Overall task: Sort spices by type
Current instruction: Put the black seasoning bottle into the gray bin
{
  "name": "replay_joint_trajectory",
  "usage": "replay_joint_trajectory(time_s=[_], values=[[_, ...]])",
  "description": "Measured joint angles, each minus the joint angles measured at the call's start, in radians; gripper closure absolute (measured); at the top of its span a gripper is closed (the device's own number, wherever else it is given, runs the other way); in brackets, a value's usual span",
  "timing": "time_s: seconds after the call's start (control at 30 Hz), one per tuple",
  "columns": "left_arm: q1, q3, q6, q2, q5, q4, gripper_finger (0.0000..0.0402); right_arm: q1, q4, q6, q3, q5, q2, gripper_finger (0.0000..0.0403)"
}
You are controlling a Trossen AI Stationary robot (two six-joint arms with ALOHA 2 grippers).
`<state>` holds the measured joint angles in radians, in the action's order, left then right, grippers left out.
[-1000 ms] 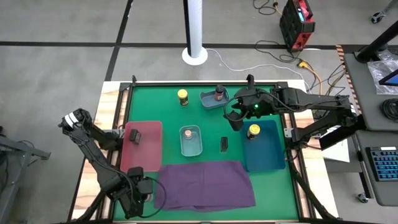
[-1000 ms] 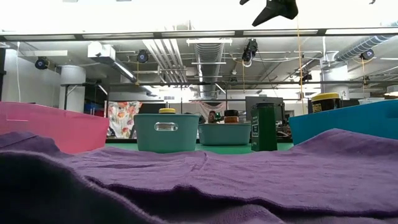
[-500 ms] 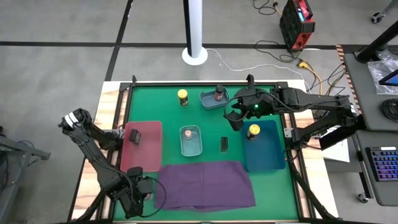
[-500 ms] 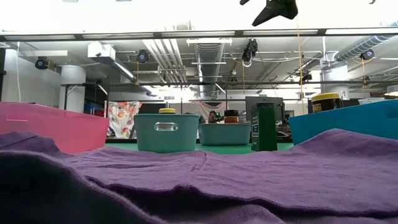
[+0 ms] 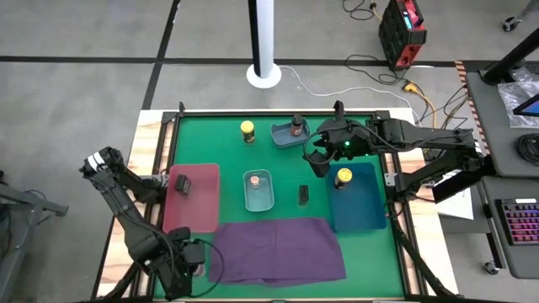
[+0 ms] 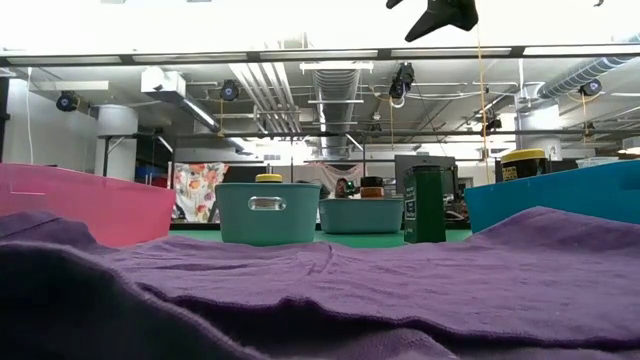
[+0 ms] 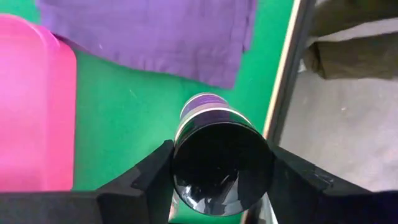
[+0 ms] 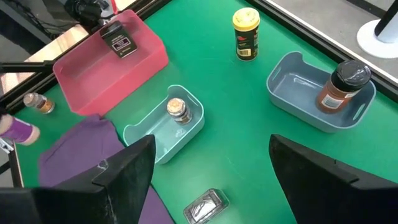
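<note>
The dark-topped jar (image 7: 221,163) sits clamped between the 2 fingers of the left pincer (image 7: 217,180) at the counter's (image 5: 227,147) near-left corner, just beside the purple cloth (image 5: 278,250). It appears to be gripped by the lid, with the body hanging below, which would keep it upright for carrying.

The other spices are spread across the counter:
- A dark flat tin (image 5: 182,184) lies in the red tray (image 5: 192,217).
- A brownish-pink-topped jar (image 5: 254,179) stands in the teal bin (image 5: 259,200).
- A second dark-lidded jar (image 5: 296,127) stands in the grey-blue bin (image 5: 283,135) at the far side.
- A yellow-lidded jar (image 5: 343,178) stands in the blue bin (image 5: 358,210).

So each bin seems to be claimed by 1 type.

2 items are loose on the green mat: another yellow-lidded jar (image 5: 248,131) and a small dark tin (image 5: 303,195), between the teal and blue bins. In the right wrist view, 1 more small jar (image 8: 38,102) stands beyond the red tray.

The right pincer (image 5: 318,155) hangs spread open above the mat, between the grey-blue and blue bins, empty. Its next pick is probably 1 of the loose items.
</note>
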<state>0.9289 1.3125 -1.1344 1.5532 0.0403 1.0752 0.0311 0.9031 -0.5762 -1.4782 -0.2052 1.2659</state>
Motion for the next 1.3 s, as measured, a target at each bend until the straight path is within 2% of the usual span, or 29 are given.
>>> replay_joint_trajectory(time_s=[0.17, 0.4, 0.63, 0.83, 1.03, 1.17, 1.3], values=[[-0.06, 0.111, 0.004, 0.0, 0.041, 0.103, 0.0215, 0.0, 0.008, 0.004, 0.0, 0.0, 0.0, 0.0099], [-0.27, 0.233, 0.126, 0.0, 0.077, 0.189, 0.0215, 0.004, 0.067, 0.013, -0.022, 0.001, -0.001, 0.0125], [-0.475, 0.313, 0.32, 0.0, 0.195, 0.205, 0.0215, 0.005, 0.081, 0.055, -0.023, -0.003, -0.019, 0.0198], [-0.665, 0.377, 0.414, 0.0, 0.248, 0.192, 0.0215, -0.028, 0.087, 0.115, -0.001, -0.005, -0.07, 0.0292], [-0.795, 0.443, 0.446, 0.012, 0.338, 0.135, 0.0215, -0.035, 0.088, 0.158, 0.044, -0.007, -0.15, 0.0383], [-0.86, 0.545, 0.503, 0.07, 0.344, 0.123, 0.0215, -0.033, 0.087, 0.179, 0.054, -0.043, -0.182, 0.039], [-0.925, 0.687, 0.662, 0.15, 0.318, 0.189, 0.0215, -0.017, 0.088, 0.195, 0.054, -0.05, -0.194, 0.039]])
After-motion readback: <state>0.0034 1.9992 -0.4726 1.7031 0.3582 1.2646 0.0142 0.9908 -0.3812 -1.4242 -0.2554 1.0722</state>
